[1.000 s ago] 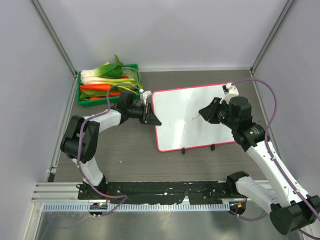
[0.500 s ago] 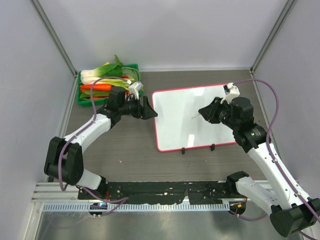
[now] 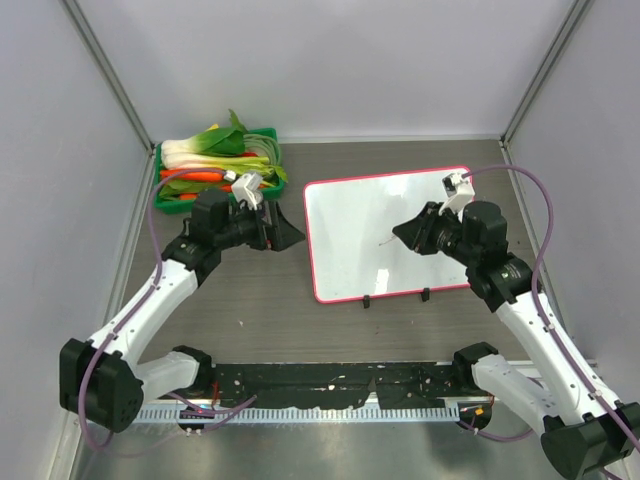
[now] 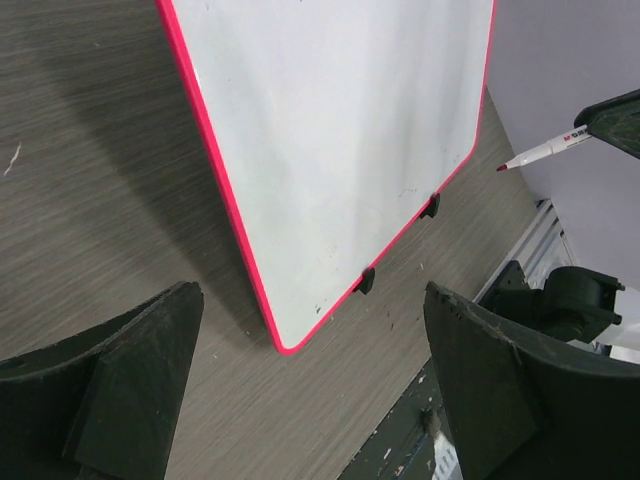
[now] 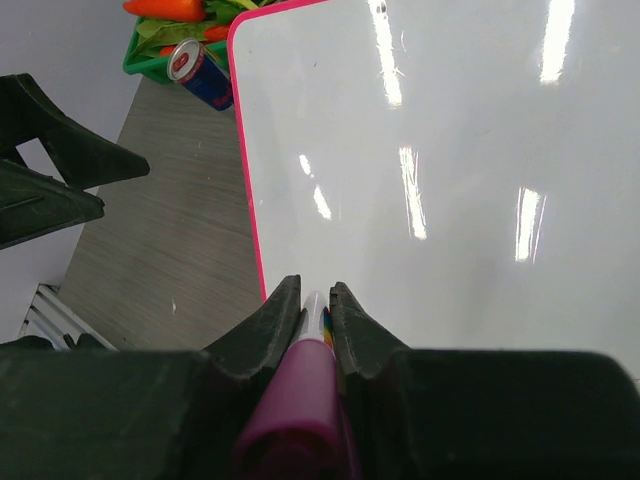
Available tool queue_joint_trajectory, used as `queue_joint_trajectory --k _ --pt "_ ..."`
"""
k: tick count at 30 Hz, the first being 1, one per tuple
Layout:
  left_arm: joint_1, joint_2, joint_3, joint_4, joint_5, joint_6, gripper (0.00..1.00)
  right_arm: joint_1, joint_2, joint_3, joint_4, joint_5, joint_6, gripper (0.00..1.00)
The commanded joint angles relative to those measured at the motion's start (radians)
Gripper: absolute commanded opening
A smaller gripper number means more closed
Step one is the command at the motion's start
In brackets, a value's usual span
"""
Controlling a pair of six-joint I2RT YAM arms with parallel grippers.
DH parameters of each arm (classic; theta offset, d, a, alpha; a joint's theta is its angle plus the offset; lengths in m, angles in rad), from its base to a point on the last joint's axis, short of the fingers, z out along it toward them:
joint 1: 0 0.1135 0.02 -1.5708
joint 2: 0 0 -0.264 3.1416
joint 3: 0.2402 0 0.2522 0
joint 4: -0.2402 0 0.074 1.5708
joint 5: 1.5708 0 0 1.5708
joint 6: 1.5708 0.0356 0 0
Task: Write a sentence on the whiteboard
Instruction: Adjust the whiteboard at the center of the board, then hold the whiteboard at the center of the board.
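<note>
The whiteboard stands tilted on the table, pink-red frame and two black feet at its near edge; it also fills the left wrist view and the right wrist view. No sentence shows on its glossy surface. My right gripper is shut on a marker with a purple cap end. The marker's tip hangs over the board's middle, a little above it. My left gripper stands open and empty just left of the board's left edge.
A green crate of leeks and carrots stands at the back left, behind the left arm. A blue drink can stands beside the crate. Grey walls close in the table on three sides.
My left gripper has opened wide and drawn back to the left, off the board's left edge. The right gripper with the marker has shifted slightly left over the board.
</note>
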Motion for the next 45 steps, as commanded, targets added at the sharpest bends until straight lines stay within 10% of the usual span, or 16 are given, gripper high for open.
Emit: queue_joint_trajectory --k 1,24,45 --pt "0.004 -0.056 -0.046 -0.04 -0.062 -0.066 0.96 -0.005 -0.028 -0.008 0.047 -0.045 -0.009 0.01" --pt "0.004 0.037 -0.082 0.049 -0.042 -0.077 0.96 -0.005 -0.168 -0.152 0.147 -0.01 0.096 0.01" --pt "0.004 0.014 -0.116 0.025 0.004 -0.028 0.97 -0.005 0.058 -0.144 0.394 -0.039 0.122 0.02"
